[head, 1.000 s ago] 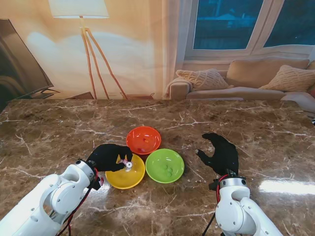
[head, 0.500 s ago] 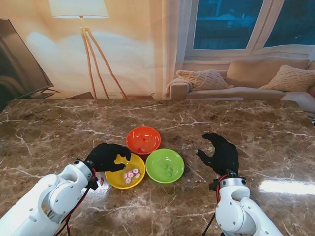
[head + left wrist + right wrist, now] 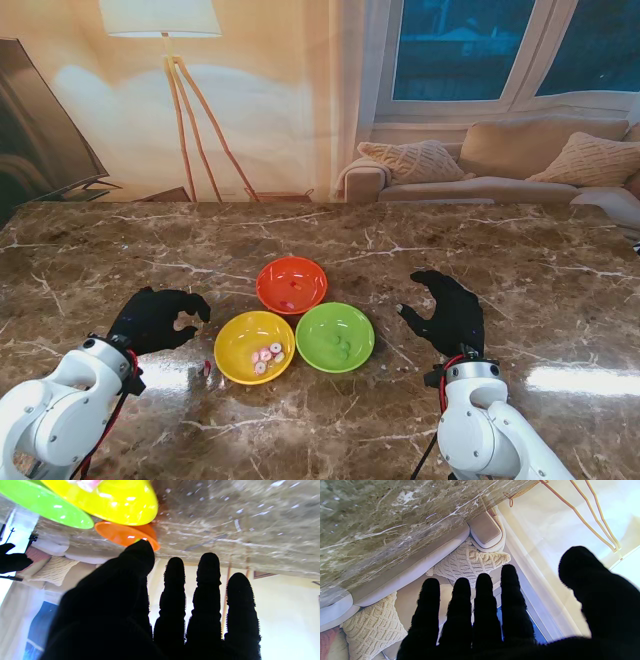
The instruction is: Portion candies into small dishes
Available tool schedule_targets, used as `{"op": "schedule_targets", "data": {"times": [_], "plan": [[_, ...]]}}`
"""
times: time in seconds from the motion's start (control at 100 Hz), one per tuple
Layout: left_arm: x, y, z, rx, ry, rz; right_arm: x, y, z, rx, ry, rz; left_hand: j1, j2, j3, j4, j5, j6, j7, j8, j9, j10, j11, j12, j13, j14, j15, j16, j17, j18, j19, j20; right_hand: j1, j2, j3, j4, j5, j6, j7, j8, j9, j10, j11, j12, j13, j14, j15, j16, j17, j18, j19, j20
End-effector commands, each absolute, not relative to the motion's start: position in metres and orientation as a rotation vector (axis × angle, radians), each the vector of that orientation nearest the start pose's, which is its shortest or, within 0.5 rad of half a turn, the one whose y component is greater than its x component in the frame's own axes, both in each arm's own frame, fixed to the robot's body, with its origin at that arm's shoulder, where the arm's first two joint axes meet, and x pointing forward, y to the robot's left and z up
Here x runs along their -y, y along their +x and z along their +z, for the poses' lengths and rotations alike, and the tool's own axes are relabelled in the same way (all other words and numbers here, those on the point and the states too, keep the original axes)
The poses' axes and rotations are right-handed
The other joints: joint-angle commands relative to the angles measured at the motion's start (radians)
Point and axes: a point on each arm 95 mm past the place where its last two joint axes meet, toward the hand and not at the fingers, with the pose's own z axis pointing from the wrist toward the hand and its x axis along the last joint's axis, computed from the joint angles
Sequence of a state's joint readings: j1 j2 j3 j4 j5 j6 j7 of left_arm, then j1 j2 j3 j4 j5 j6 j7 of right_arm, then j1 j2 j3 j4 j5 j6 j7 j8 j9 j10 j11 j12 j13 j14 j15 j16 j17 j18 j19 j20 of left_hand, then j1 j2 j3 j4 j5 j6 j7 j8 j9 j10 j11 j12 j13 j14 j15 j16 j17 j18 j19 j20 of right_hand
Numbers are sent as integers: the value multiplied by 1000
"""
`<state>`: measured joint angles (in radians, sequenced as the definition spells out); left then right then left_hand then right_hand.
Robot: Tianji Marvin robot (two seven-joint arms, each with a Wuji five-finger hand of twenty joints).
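stand view: i see my left hand point(image 3: 155, 320) empty with fingers loosely curled, left of the yellow dish point(image 3: 255, 347) holding pink candies point(image 3: 266, 355). my right hand point(image 3: 446, 311) hovers spread and empty right of the green dish point(image 3: 335, 337)

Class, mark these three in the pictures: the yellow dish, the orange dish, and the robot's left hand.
yellow dish point(image 3: 237, 342): stand view, bare inner wall on its left side.
orange dish point(image 3: 279, 279): stand view, bare inner wall.
left hand point(image 3: 153, 319): stand view, back of the glove.
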<state>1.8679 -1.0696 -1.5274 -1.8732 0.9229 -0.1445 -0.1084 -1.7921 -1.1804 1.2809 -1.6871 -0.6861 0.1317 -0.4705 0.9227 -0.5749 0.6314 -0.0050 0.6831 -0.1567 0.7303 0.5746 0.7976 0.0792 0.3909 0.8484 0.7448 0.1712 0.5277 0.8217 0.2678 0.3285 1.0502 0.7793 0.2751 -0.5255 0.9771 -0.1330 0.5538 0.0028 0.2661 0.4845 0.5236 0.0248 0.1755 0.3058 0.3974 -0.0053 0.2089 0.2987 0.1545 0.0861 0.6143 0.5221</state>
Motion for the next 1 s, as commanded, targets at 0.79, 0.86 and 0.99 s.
{"op": "schedule_targets", "data": {"times": [0.79, 0.86, 0.99], "plan": [[-99, 323, -361, -1667, -1519, -1427, 11, 341, -340, -845, 1505, 1633, 10, 68, 77, -36, 46, -77, -114, -174, -253, -57, 47, -149, -414, -33, -201, -118, -368, -90, -585, -91, -16, 0, 2, 35, 0, -26, 6, -9, -12, -6, -11, 7, -16, 1, 1, 15, 2, -2, 4, 25], [-98, 324, -363, -1673, -1527, -1435, 11, 341, -340, -843, 1506, 1633, 16, 82, 92, -25, 19, -77, -133, -183, -263, -59, 45, -147, -421, -35, -200, -119, -369, -94, -593, -88, -16, 1, 2, 35, 1, -26, 6, -9, -12, -6, -11, 7, -16, 1, 1, 15, 2, -3, 4, 25], [-95, 325, -368, -1682, -1535, -1458, 11, 341, -340, -843, 1507, 1633, 45, 95, 109, -20, -1, -86, -155, -198, -273, -66, 43, -144, -429, -41, -198, -120, -371, -104, -613, -85, -15, 1, 2, 36, 0, -26, 6, -9, -13, -6, -11, 6, -17, 1, 1, 15, 1, -3, 4, 25]]}}
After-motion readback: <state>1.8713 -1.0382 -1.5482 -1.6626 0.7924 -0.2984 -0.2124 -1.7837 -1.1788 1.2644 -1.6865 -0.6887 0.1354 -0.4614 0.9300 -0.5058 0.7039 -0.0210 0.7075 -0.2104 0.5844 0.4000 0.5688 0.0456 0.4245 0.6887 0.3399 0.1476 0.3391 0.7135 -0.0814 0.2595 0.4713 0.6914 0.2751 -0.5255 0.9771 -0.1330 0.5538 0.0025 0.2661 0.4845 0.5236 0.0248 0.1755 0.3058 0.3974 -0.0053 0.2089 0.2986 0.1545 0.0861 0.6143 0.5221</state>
